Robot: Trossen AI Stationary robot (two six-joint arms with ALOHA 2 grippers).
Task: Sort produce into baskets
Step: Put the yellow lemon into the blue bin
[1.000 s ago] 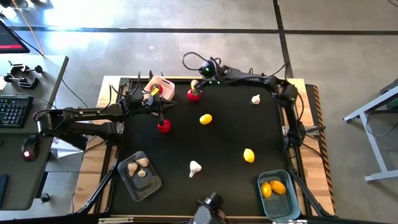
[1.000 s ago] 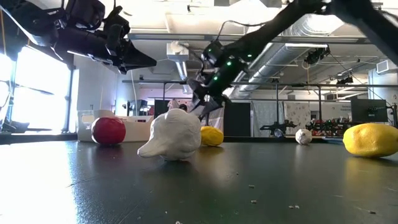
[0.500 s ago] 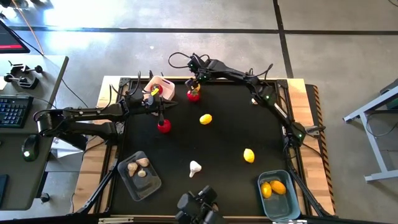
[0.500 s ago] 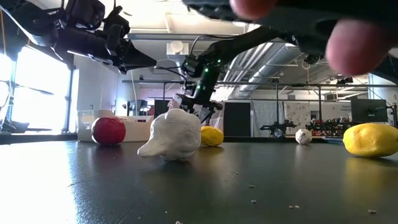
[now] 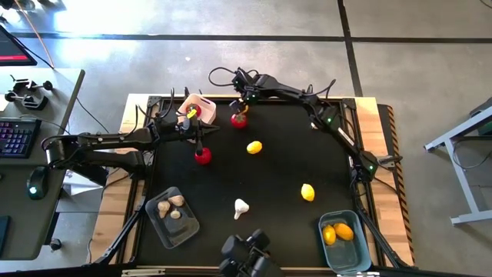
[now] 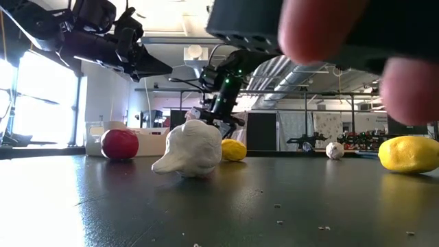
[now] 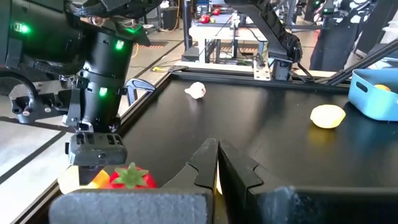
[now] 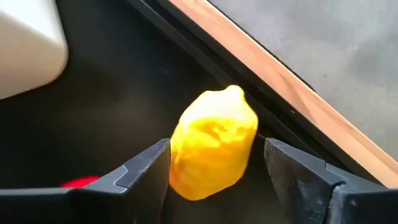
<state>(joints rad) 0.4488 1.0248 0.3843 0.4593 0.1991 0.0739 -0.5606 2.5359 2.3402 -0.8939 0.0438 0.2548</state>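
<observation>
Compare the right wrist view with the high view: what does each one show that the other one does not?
Only the right wrist view shows a lemon between the right gripper's open fingers, beside the table's wooden edge. Only the high view shows the grey tub holding garlic bulbs, the blue tub holding lemons, loose pieces and the left gripper. Both show the white tub and a red tomato.

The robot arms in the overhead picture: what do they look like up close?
Both are slim, dark, jointed arms with loose black cables looped along them. The right arm has small green lights, also seen glowing on its round black wrist housing. Each ends in a tool of two angular dark fingers: the left tool and the right tool.
</observation>
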